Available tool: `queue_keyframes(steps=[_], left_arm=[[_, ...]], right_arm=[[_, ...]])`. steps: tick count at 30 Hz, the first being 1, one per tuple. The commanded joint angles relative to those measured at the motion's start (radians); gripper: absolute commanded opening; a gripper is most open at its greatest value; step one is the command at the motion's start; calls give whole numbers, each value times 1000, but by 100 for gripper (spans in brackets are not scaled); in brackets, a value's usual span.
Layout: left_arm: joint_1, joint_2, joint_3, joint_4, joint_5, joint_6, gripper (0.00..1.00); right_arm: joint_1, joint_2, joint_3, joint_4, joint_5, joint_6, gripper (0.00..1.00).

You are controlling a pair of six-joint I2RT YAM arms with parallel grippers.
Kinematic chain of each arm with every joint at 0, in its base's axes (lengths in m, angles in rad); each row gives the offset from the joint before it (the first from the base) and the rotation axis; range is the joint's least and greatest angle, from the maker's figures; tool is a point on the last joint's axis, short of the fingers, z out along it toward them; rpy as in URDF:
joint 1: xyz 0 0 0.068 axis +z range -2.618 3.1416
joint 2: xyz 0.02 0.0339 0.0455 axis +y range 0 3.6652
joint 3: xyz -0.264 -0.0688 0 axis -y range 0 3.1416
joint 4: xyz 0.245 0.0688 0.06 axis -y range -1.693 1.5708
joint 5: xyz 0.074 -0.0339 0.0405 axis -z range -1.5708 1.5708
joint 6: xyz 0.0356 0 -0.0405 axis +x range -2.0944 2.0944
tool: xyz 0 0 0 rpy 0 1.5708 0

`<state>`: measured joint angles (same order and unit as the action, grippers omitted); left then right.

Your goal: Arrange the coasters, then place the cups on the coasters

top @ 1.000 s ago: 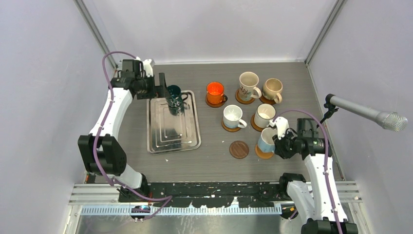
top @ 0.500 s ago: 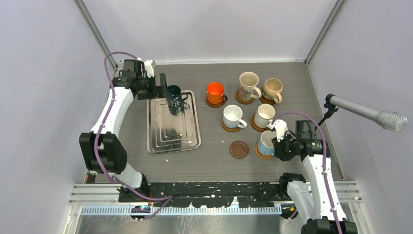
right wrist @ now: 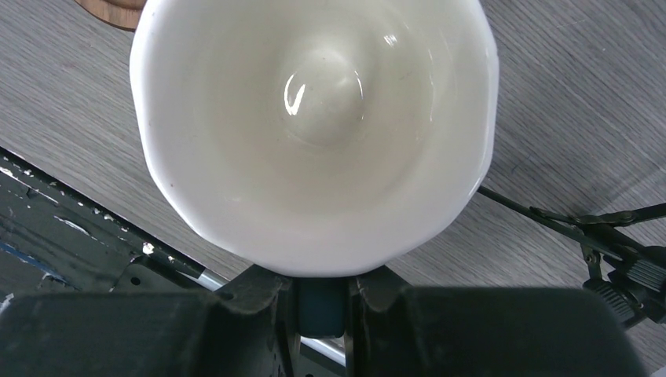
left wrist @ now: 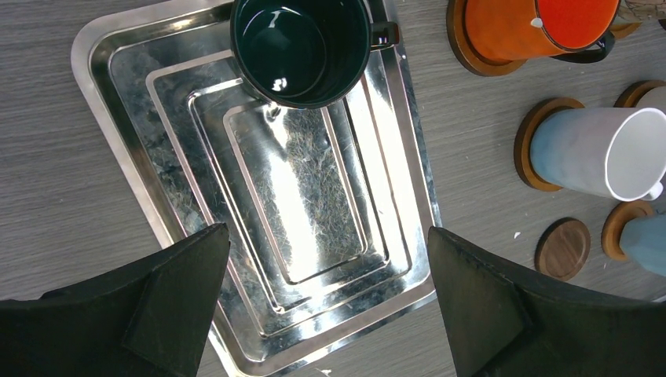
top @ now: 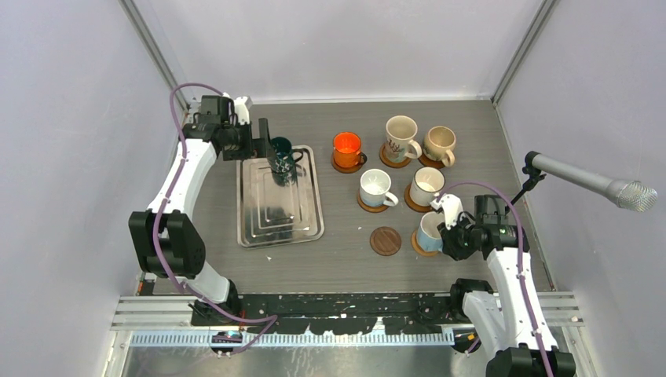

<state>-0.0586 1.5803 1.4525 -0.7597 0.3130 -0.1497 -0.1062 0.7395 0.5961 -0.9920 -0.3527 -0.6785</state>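
Holding: light-blue cup (top: 429,233), handle pinched by right gripper (right wrist: 322,305). Cup shifted slightly toward table (top: 345,267) front edge in last sec, at tan coaster (top: 420,248), nr right front corner; seating judged imminent. Spread wide: left gripper (left wrist: 326,243), by green cup (top: 280,151) on tray (top: 263,232), left rear. Dark coaster (top: 386,241) unfilled.

No lettering, brand, number or sign is legible on the cups (top: 346,146), the coasters (top: 386,241) or the tray (top: 279,214).

Blue cup (top: 429,232) in my right claw (right wrist: 322,302), over near-right coaster (top: 418,248); dark coaster (top: 386,241) bare; green cup (top: 280,149) far left; other cups (top: 375,185) on coasters (top: 338,167).
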Motion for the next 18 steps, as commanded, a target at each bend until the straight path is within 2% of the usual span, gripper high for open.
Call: queue_keyframes(steps=[1, 13, 18], left_arm=[[-3, -2, 32, 17, -9, -2, 100], [-3, -14, 19, 21, -18, 4, 100], [-3, -10, 24, 20, -18, 6, 100]], right_arm=[[-3, -6, 17, 66, -28, -12, 24], [-3, 10, 9, 65, -35, -25, 35], [-3, 22, 24, 31, -37, -54, 44]])
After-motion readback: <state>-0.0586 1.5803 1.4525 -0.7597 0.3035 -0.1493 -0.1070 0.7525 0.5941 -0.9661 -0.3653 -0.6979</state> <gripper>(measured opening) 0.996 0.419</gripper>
